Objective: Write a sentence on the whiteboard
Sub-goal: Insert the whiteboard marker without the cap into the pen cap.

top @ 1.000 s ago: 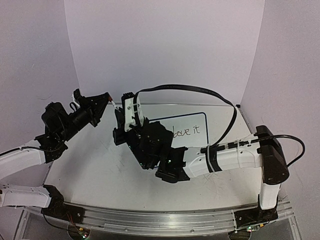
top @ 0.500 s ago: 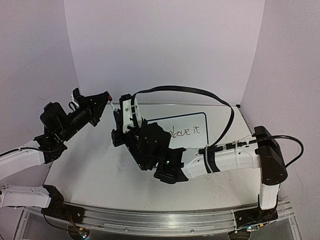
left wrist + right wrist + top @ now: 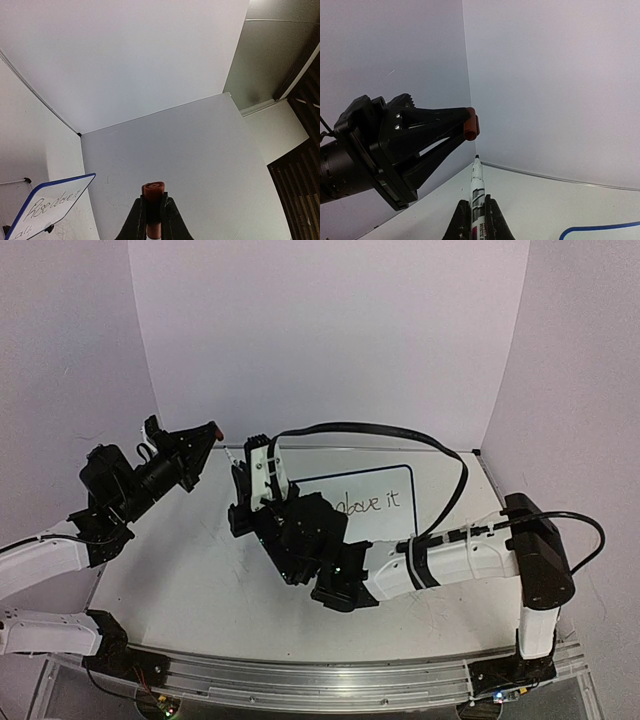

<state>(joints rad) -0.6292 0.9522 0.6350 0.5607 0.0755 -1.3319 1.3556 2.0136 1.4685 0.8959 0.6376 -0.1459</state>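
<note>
Closest to us, our right tool [image 3: 477,212] pinches a white marker [image 3: 477,182], tip up. Our left tool [image 3: 154,212] pinches a red cap [image 3: 153,191], near that tip but not touching it. Farther back on the counter [image 3: 180,560], to the right of both tools, sits the whiteboard [image 3: 385,480] with the sentence [image 3: 372,503] on it.
</note>
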